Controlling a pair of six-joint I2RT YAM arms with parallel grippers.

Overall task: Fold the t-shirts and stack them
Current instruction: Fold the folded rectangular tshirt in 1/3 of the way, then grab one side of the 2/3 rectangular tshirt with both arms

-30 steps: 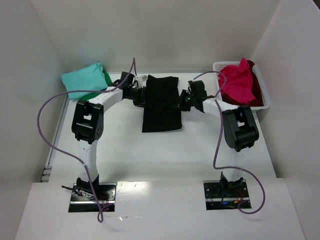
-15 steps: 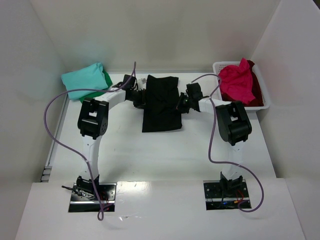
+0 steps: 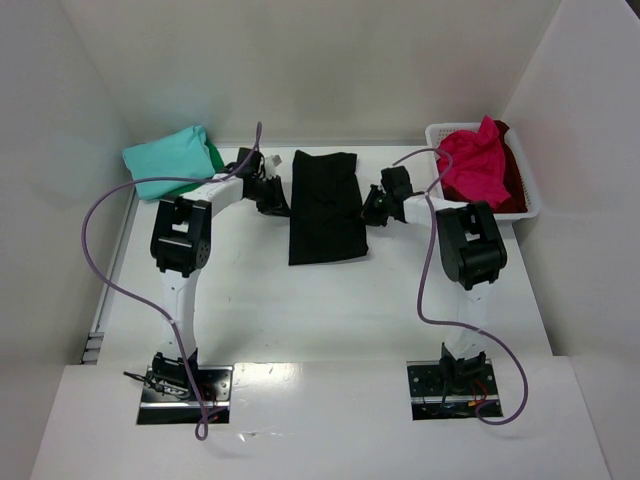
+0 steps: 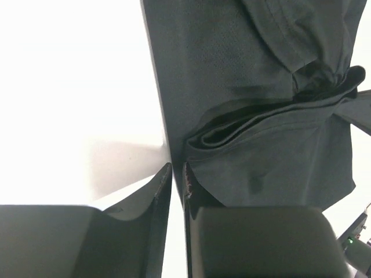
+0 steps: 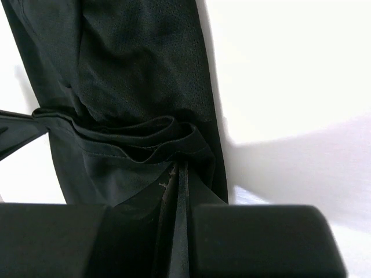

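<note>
**A:** How does the black shirt (image 3: 325, 205) look?

**B:** It is folded into a long dark strip, top centre of the overhead view, flat on the white table (image 3: 300, 300). Layered folds bunch at both side edges.

**A:** How many shirts are there?

**B:** Five. The black one; a teal shirt (image 3: 165, 160) over a green shirt (image 3: 213, 155), upper left; and a pink shirt (image 3: 472, 165) over a dark red shirt (image 3: 512, 193) in one basket (image 3: 533, 195), upper right.

**A:** What are the grippers doing?

**B:** The right gripper (image 5: 175, 169) is clenched on the black shirt's edge. The left gripper (image 4: 175, 168) is nearly closed at the opposite edge, but I cannot tell if it grips cloth. The green and dark red shirts are mostly hidden.
</note>
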